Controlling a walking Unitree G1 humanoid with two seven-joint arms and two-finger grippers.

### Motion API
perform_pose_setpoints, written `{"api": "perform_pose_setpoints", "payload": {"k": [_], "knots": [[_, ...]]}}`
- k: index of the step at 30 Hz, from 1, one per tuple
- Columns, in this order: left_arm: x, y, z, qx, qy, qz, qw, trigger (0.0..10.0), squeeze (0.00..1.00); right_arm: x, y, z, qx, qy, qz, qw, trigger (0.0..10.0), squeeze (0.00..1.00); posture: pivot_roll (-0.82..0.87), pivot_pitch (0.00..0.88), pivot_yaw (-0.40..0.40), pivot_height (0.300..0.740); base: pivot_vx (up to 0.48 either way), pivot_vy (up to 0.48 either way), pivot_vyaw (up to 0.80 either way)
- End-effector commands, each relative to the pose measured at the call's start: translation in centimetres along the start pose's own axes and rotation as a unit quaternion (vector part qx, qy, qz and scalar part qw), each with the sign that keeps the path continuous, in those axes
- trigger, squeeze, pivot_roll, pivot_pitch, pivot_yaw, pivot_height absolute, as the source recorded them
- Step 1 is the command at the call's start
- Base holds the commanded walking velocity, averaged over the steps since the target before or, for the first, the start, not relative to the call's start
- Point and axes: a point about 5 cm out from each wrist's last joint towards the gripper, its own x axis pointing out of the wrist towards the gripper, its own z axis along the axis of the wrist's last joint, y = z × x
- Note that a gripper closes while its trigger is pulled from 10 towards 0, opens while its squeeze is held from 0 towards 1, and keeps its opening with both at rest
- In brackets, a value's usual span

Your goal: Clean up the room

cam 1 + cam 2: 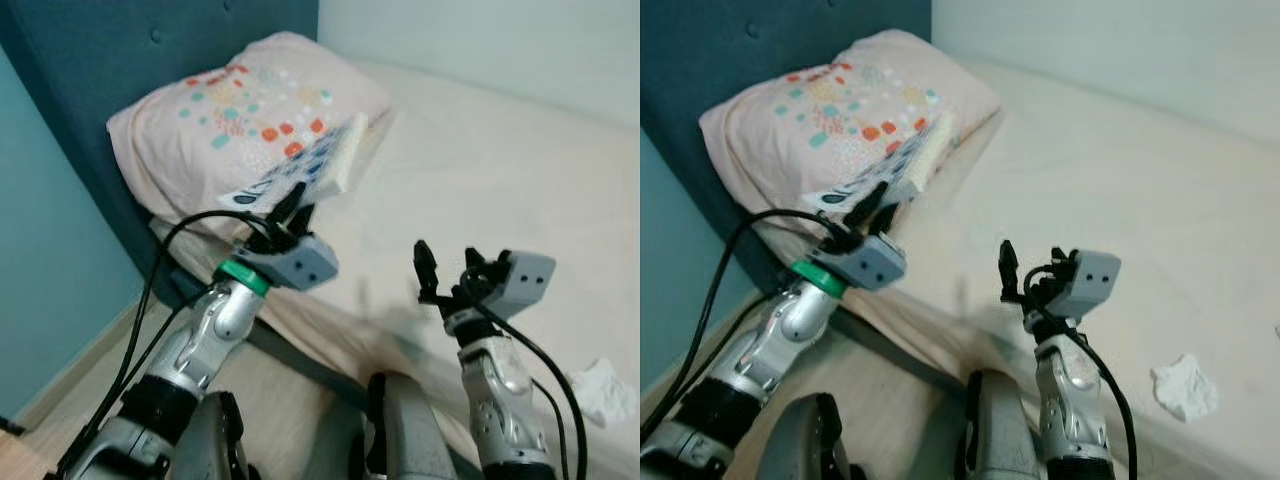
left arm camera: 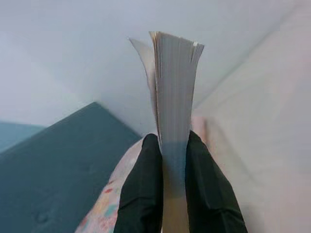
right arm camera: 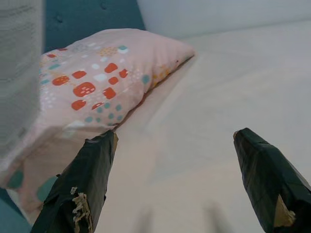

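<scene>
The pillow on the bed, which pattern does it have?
The pillow is pale pink with red, teal and white patches, clearest in the right wrist view.

Silver arms, black cables, seemingly green collar (image 1: 240,276)

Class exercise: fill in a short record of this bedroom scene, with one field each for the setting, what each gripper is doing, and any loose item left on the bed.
Setting: bed with a patterned pillow against a teal headboard
Left gripper: shut on a book, held over the pillow
Right gripper: open, holding nothing, above the mattress
Loose item: crumpled white tissue on the bed near the robot's right side
</scene>
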Motion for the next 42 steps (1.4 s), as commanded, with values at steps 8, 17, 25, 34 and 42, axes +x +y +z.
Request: {"api": "perform_pose_setpoints", "payload": {"k": [8,17,25,34,42], "knots": [[0.3,-4.8,0.9,0.096,-0.096,-0.083,0.987,10.0,0.00,-0.4,-0.2,-0.7,0.027,0.020,0.000,0.999,10.0,0.00,-0.06,0.138,0.035,0.517,0.000,0.000,0.00],[2.5,-4.4,0.1,0.198,-0.110,-0.038,0.973,10.0,0.00,-1.5,2.8,-1.0,0.047,0.044,0.093,0.994,10.0,0.00,-0.08,0.192,0.037,0.517,0.000,0.000,0.00],[3.9,-5.2,0.7,0.237,-0.127,-0.061,0.961,10.0,0.00,-2.5,3.4,-0.2,0.066,0.042,0.080,0.994,10.0,0.00,-0.14,0.297,0.051,0.517,0.000,0.000,0.00],[4.8,-5.7,1.5,0.265,-0.151,-0.062,0.950,10.0,0.00,-4.3,2.9,0.9,0.079,0.040,0.053,0.995,10.0,0.00,-0.18,0.353,0.076,0.517,0.000,0.000,0.00],[5.5,-4.6,0.8,0.318,-0.145,-0.063,0.935,10.0,0.00,-6.2,1.4,1.2,0.093,0.044,-0.010,0.995,10.0,0.00,-0.20,0.371,0.091,0.517,0.000,0.000,0.00]]}}
